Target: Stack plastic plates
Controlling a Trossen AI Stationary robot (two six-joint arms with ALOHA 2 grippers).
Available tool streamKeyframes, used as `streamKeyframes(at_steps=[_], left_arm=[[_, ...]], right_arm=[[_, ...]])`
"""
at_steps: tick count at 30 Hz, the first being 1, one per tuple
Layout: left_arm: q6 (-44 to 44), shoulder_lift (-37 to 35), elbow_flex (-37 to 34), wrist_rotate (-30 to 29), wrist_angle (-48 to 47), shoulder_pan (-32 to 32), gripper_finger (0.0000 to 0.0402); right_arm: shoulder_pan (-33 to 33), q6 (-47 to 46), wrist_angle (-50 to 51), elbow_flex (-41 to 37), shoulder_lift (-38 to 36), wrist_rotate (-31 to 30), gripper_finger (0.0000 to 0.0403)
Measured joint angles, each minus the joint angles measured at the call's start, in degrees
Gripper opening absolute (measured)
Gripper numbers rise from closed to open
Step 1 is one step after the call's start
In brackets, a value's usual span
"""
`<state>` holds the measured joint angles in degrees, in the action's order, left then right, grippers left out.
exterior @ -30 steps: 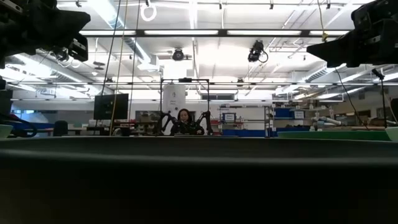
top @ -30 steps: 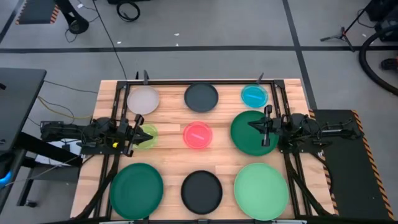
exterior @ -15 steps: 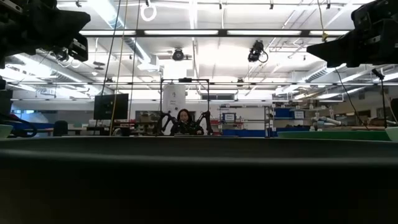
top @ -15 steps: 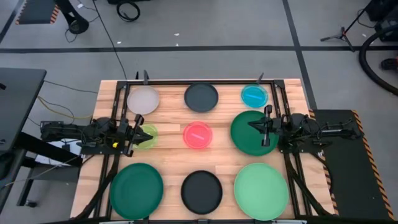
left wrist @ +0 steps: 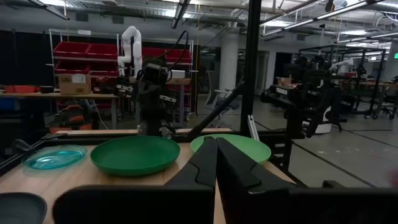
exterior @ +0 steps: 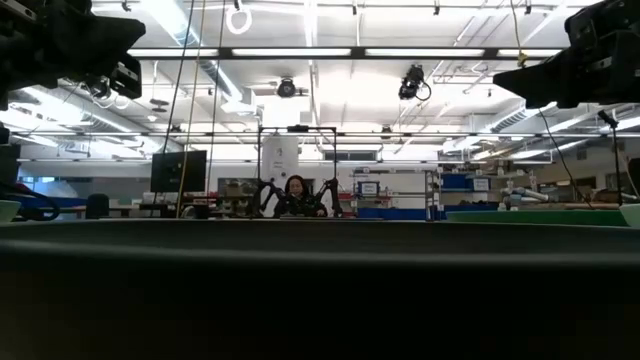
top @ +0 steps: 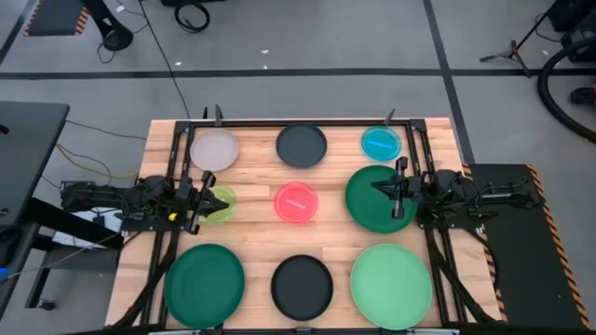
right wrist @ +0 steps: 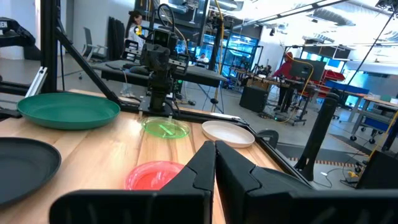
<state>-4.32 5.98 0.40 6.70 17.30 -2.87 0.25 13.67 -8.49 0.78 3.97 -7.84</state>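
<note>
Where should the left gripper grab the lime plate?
On the rim nearest the left gripper, coming in low from the table's left edge. The lime plate lies flat, so only its raised edge offers a pinch; its shut fingers must open first.

There are nine plates on the wooden table point(top: 256, 181): two dark green plates point(top: 204, 284) point(top: 378, 198), one light green plate point(top: 391, 285), two black plates point(top: 301, 144) point(top: 302, 286), and one whitish-grey plate point(top: 214, 149). There is also one pink plate point(top: 296, 202), one cyan plate point(top: 381, 142) and one lime plate point(top: 220, 203). Two robot arms reach in, one from each side.
</note>
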Motion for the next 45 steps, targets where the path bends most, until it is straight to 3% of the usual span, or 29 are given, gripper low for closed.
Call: streamKeyframes(at_steps=[15, 20, 27, 35, 39, 45], left_arm=[[0.02, 0.00, 0.01, 0.00, 0.05, 0.01, 0.0011], [3.66, -0.01, 0.00, -0.02, 3.60, 0.02, 0.0011], [4.10, -0.02, 0.00, -0.05, 7.33, 0.02, 0.0011], [-1.20, 0.02, 0.00, -0.33, 9.21, 0.02, 0.0012], [-2.80, 0.01, -0.02, -0.39, 11.50, 0.02, 0.0011], [-3.70, 0.02, 0.00, -0.43, 11.50, 0.02, 0.0011]], right_arm=[[-0.01, -0.02, 0.00, -0.02, 0.00, 0.00, 0.0023], [-0.02, -0.21, -0.81, -0.02, 0.00, 0.00, 0.0023], [0.16, -16.12, -4.37, 0.02, 0.00, 1.01, 0.0023], [0.13, -24.01, -5.61, 0.02, 0.77, -9.06, 0.0023], [1.93, -27.59, -4.62, 0.67, 4.67, -8.45, 0.0022], [10.17, -33.28, 5.57, 10.38, 18.52, -16.58, 0.0007]])
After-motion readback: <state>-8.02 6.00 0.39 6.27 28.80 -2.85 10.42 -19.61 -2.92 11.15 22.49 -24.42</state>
